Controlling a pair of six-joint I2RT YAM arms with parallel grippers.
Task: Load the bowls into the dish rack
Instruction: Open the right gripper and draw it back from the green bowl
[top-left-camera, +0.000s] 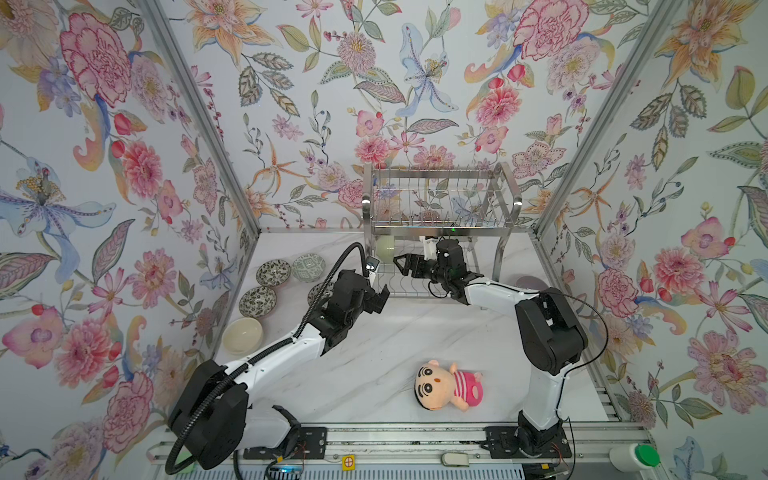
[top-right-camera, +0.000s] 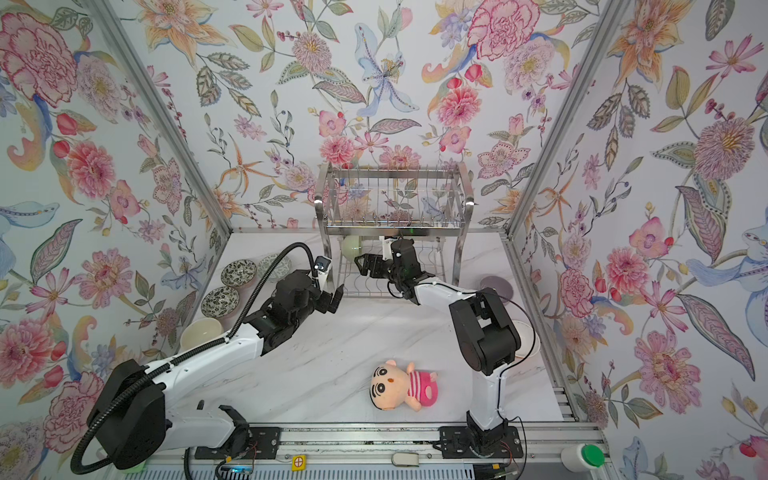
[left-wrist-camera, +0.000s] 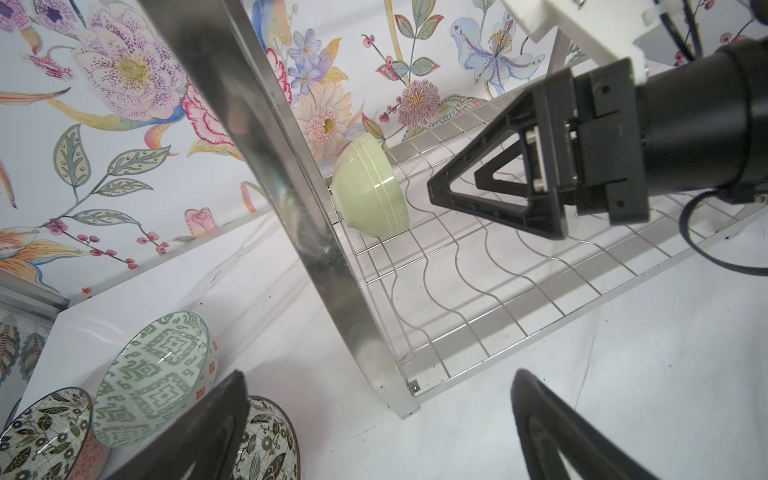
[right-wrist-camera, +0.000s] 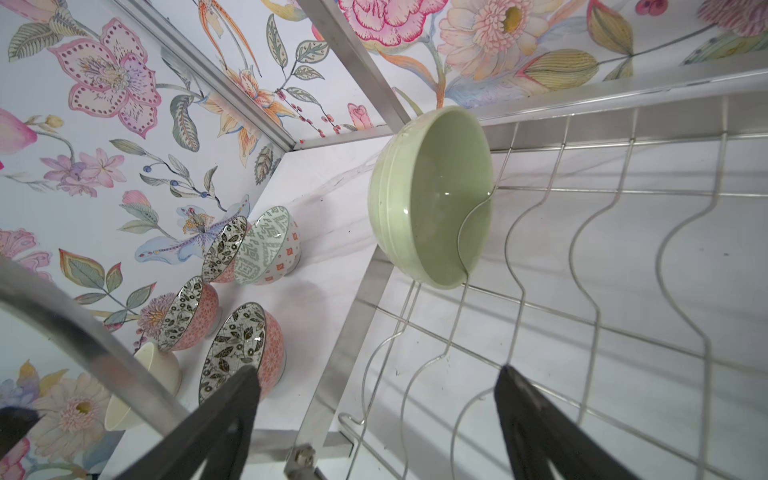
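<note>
We see the right tool (right-wrist-camera: 376, 374) spread wide, pinching nothing. The green bowl (right-wrist-camera: 432, 199) stands on edge just ahead of it, apart from both fingers. It sits in the end slot of the dish rack (top-left-camera: 441, 225), lower shelf, next to the leg. The left tool (top-left-camera: 380, 296) is also spread and empty, just outside the rack front and near the right tool. Four patterned bowls (top-left-camera: 273, 272) and a cream bowl (top-left-camera: 242, 336) sit on the counter (top-left-camera: 395, 345) off to the left tool's outer side. A lavender bowl (top-right-camera: 496, 286) sits back behind the right tool, by its arm.

Risks we'd flag:
- The green bowl leans on thin wire, so a finger clipping its rim on the way out could roll it off the shelf.
- The right tool is under the upper shelf, so lifting before backing out would hit steel.
- The two tools are close, so crossing paths could make them collide.
- The patterned bowls are bunched and look glazed, so grabbing one may shove a neighbour or let it slip.
</note>
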